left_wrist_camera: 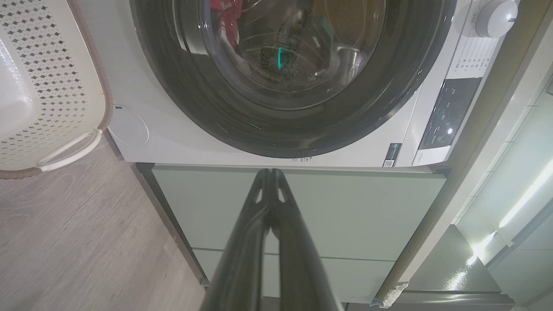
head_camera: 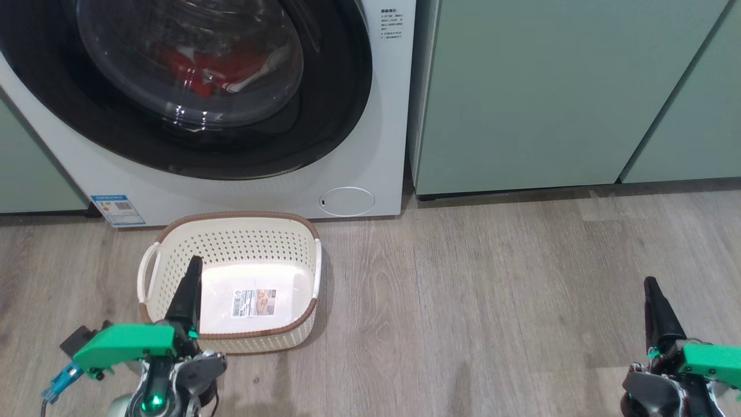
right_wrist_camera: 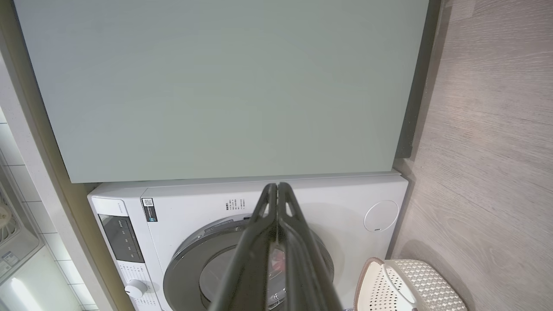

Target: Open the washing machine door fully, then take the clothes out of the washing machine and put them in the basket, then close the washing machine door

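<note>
Status: basically nothing done yet, going by how things lie. Washing machine door (head_camera: 231,145) looks slightly ajar; black rim stands out from the white front of the washing machine (head_camera: 382,116) in right wrist view; can't spot a handle or tell which side the hinge is.

Clothes (head_camera: 208,66): red w/ white bits; inside the drum, seen thru the glass bowl, low in the window; none outside.

Basket (head_camera: 237,215): on the wood floor (head_camera: 492,289), just in front of the machine, below the door and a bit left of the round flap (head_camera: 347,201); nothing in it but the paper label (head_camera: 253,302) on its bottom.

Left gripper (head_camera: 195,263): fingers pressed together, holding nothing; in head view the tip lies over the near-left part of the basket, well apart from the door; can't tell if it's above the basket or just nearer the cam.

Right gripper (head_camera: 651,284): fingers together too, empty; low right over bare floor, in front of the pale green cabinets (head_camera: 550,87); well apart from machine and basket.

Left to do, my read: all 3 steps; open door fully; pull clothes out and drop in basket; shut door. Step in hand is prob the approach to the door; neither arm is near it.

Risk: basket sits close under the door; swing looks likely to pass over it, but can't confirm clearance from these views.
</note>
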Motion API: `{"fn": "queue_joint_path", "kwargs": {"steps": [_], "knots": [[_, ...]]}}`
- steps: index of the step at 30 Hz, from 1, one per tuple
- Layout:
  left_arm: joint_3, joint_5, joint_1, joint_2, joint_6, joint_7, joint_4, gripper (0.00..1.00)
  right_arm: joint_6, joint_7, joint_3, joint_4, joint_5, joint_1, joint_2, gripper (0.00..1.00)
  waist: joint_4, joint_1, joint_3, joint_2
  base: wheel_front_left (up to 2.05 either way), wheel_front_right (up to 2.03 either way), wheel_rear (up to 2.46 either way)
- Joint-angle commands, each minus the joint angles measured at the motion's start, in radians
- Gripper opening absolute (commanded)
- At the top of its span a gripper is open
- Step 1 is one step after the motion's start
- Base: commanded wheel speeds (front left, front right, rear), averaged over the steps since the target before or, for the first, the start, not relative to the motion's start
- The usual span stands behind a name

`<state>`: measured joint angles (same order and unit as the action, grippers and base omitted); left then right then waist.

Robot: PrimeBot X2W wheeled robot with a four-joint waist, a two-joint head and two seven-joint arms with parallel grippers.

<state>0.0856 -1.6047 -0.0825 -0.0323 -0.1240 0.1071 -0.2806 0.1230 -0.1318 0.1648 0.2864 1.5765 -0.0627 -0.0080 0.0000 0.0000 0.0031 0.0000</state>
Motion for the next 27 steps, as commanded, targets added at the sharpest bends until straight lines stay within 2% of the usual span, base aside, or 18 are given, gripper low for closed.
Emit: {"fn": "queue_joint_path", "kwargs": {"steps": [1,27], "knots": [[0.028,-0.004,-0.025,-0.018,-0.007,0.006,0.036,0.0,0.008,-0.005,-0.021,-0.041,0.007,-0.048,-0.02,0.0,0.0,0.0,0.0,0.0,0.0,0.0,0.0],[0.028,-0.004,-0.025,-0.018,-0.007,0.006,0.036,0.0,0.008,-0.005,-0.021,-0.041,0.007,-0.048,-0.02,0.0,0.0,0.0,0.0,0.0,0.0,0.0,0.0]]}}
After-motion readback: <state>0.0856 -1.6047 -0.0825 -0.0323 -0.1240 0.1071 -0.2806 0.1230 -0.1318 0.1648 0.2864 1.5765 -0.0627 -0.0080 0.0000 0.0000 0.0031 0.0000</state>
